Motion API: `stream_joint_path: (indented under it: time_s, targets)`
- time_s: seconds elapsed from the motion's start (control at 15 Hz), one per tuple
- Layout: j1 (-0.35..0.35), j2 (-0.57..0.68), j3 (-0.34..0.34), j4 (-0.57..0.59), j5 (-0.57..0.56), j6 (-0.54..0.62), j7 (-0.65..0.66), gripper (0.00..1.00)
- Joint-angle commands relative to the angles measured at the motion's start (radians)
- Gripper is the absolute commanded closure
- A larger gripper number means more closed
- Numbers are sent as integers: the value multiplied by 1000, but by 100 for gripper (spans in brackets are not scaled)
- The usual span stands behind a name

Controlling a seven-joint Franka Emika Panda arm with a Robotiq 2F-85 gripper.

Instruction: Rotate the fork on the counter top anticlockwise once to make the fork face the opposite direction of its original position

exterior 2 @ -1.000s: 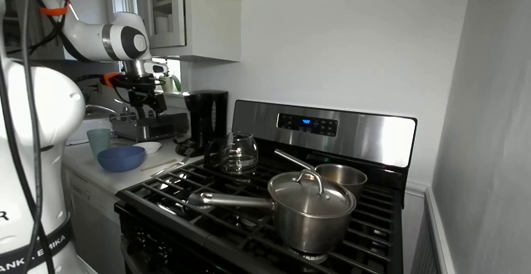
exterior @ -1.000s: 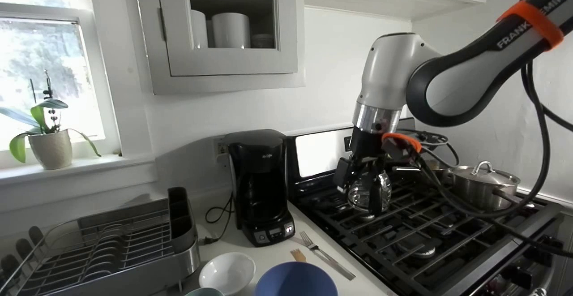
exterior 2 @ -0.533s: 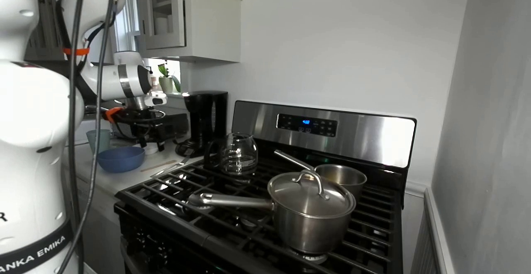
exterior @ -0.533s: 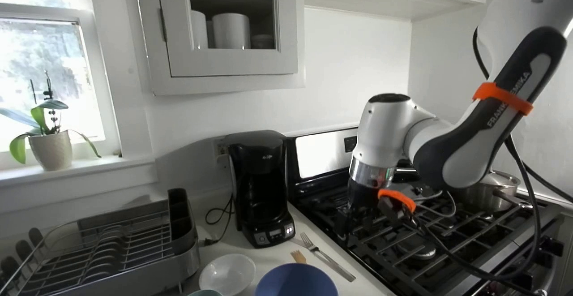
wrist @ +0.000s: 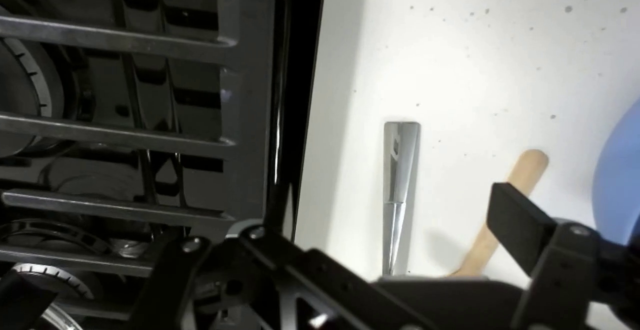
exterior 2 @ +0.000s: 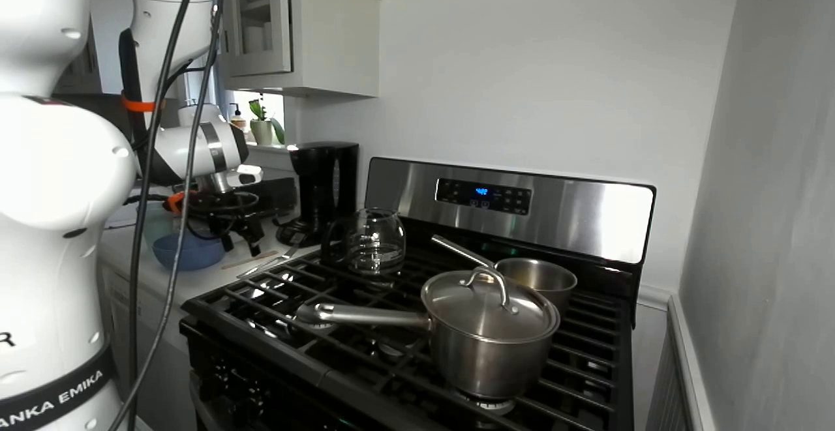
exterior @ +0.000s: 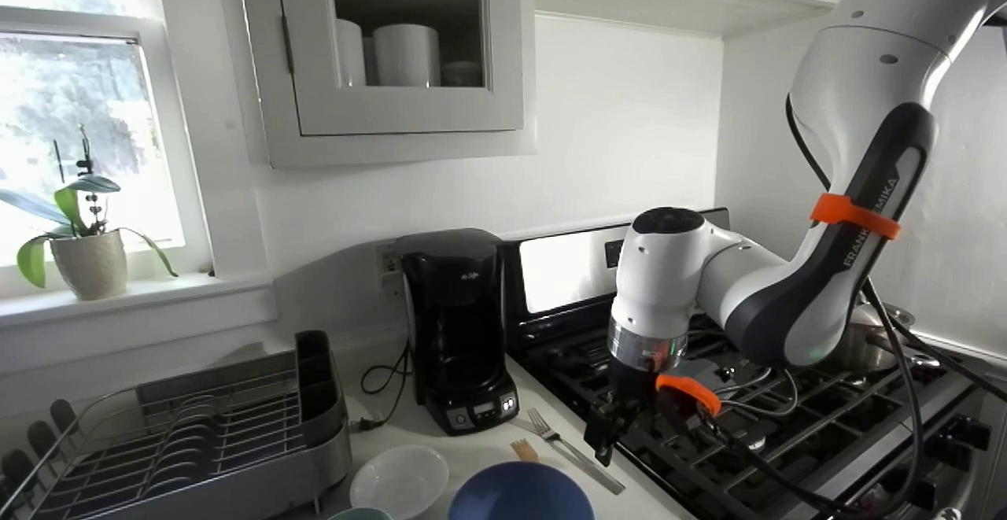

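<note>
The metal fork (exterior: 578,455) lies on the white counter top (exterior: 488,443) along the stove edge; in that exterior view its tines point toward the coffee maker. It also shows in an exterior view (exterior 2: 271,263). In the wrist view the handle of the fork (wrist: 398,165) is visible, and its tine end is hidden behind the gripper. My gripper (wrist: 400,215) is open and empty, with one finger on each side of the handle's line. In an exterior view the gripper (exterior 2: 241,245) hangs just above the counter, apart from the fork as far as I can tell.
A wooden fork (wrist: 527,170) lies beside the metal one, partly under my right-hand finger in the wrist view. A blue bowl (exterior: 519,496), a white bowl (exterior: 401,479) and the coffee maker (exterior: 456,331) stand near. The stove (exterior 2: 391,353) borders the counter, with a carafe (exterior 2: 377,242).
My gripper has come down from above the stove side, reaching the fork's handle area. The forks and bowls have not moved.
</note>
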Motion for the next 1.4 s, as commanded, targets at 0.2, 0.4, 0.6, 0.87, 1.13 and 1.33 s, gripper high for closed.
stream_joint_path:
  time_s: [0.2, 0.4, 0.6, 0.87, 1.13, 1.33]
  targets:
    - [8, 88, -28, 53, -64, 86, 14, 0]
    - [5, 161, -51, 95, -72, 132, -1, 0]
    - [-20, 220, -53, 142, -33, 144, -57, 0]
    - [-65, 281, -8, 207, 23, 94, -144, 0]
    - [-91, 304, 44, 276, 300, -38, -379, 0]
    - [3, 290, -49, 367, 513, -211, -496, 0]
